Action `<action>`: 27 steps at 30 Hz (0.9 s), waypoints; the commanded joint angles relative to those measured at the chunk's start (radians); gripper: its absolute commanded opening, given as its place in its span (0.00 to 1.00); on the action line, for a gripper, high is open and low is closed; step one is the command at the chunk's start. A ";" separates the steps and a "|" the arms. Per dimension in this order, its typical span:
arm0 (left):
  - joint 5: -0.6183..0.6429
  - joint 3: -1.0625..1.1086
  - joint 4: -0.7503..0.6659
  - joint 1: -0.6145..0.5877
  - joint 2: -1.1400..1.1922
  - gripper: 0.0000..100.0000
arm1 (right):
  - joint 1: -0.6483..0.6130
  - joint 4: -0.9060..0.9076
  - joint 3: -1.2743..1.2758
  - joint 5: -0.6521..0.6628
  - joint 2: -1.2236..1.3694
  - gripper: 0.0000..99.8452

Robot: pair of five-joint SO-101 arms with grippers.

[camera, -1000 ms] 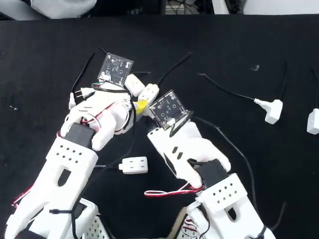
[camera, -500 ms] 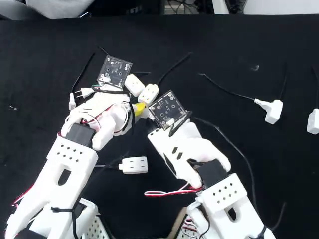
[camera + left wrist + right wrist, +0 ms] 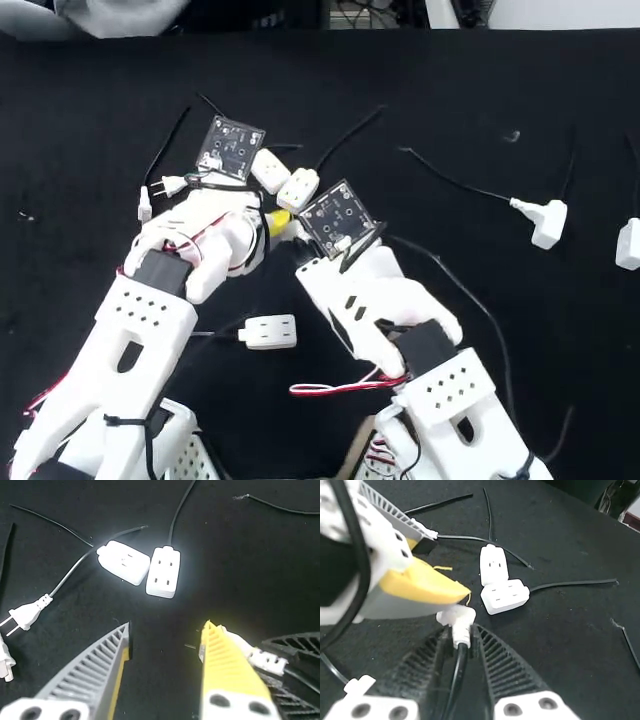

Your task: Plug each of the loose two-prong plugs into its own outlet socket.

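Two white outlet sockets [image 3: 270, 170] [image 3: 298, 187] lie side by side, also seen as sockets [image 3: 123, 562] [image 3: 163, 572] in the left wrist view. My left gripper [image 3: 166, 627] stands open just short of them, with nothing between its grey and yellow fingers. Beside its yellow finger [image 3: 420, 587], my right gripper [image 3: 461, 630] is shut on a white plug [image 3: 457, 622] with a black cord. A loose two-prong plug [image 3: 165, 187] lies to the left of the left arm, and a third socket [image 3: 268, 331] lies between the arms.
Another small white plug [image 3: 145, 205] lies by the left arm. A white plug [image 3: 548, 222] with a black cord and a further white piece [image 3: 628, 245] lie at the far right. Thin black cords cross the black table [image 3: 450, 90].
The left arm's wrist has shifted very slightly. The right gripper keeps the plug and has barely moved.
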 commanded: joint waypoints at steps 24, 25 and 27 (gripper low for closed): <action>-0.018 0.010 0.298 -0.473 -0.347 0.23 | -0.009 0.247 -0.182 0.206 -0.028 0.01; -0.043 0.035 0.322 -0.519 -0.362 0.23 | -0.017 0.295 -0.205 0.245 -0.024 0.01; -0.110 0.102 0.341 -0.596 -0.379 0.23 | -0.038 0.367 -0.236 0.305 -0.022 0.01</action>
